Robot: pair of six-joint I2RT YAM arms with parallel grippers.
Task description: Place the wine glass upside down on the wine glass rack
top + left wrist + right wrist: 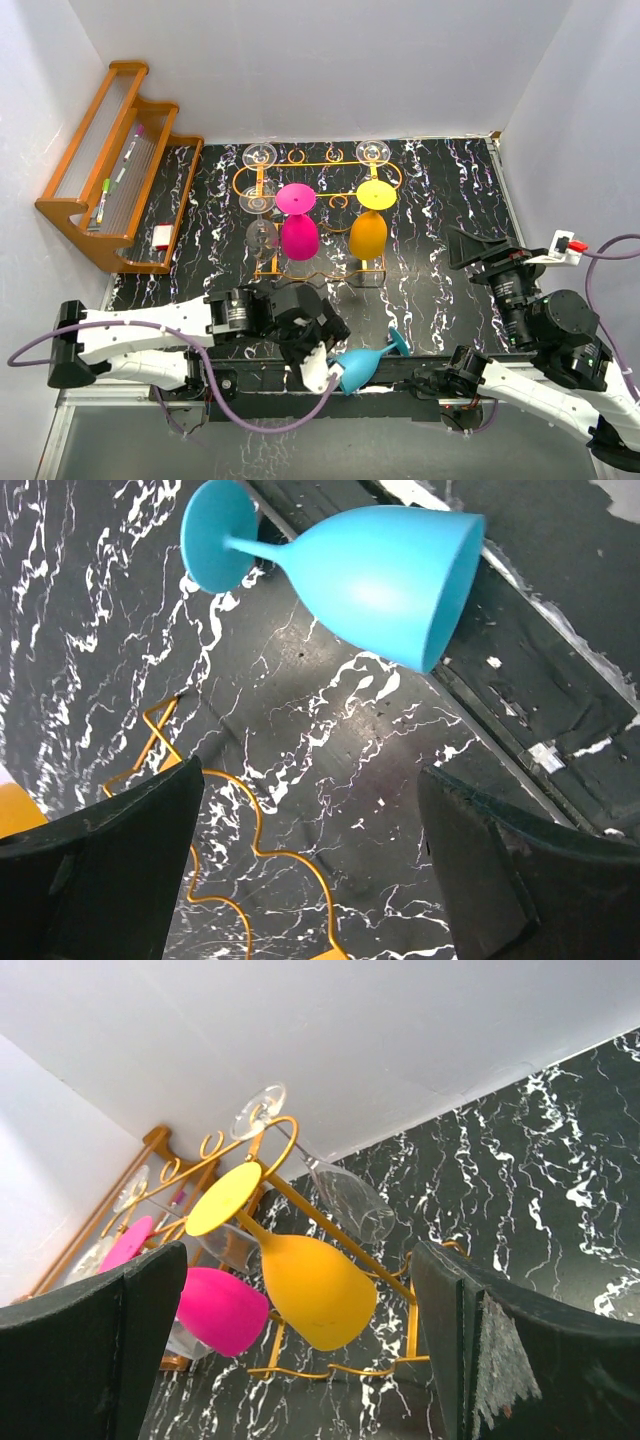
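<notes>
A turquoise wine glass lies on its side at the table's near edge, foot toward the right and back. In the left wrist view the wine glass is ahead of the jaws, untouched. My left gripper is open just left of its bowl, and the left gripper has only tabletop between its fingers. The wine glass rack, thin orange wire, stands mid-table; its wavy lower bar shows under the left wrist. My right gripper is open and empty, right of the rack.
On the rack hang a pink glass, a yellow glass and several clear glasses, all upside down. A stepped wooden shelf with pens leans at the back left. White walls enclose the table on three sides.
</notes>
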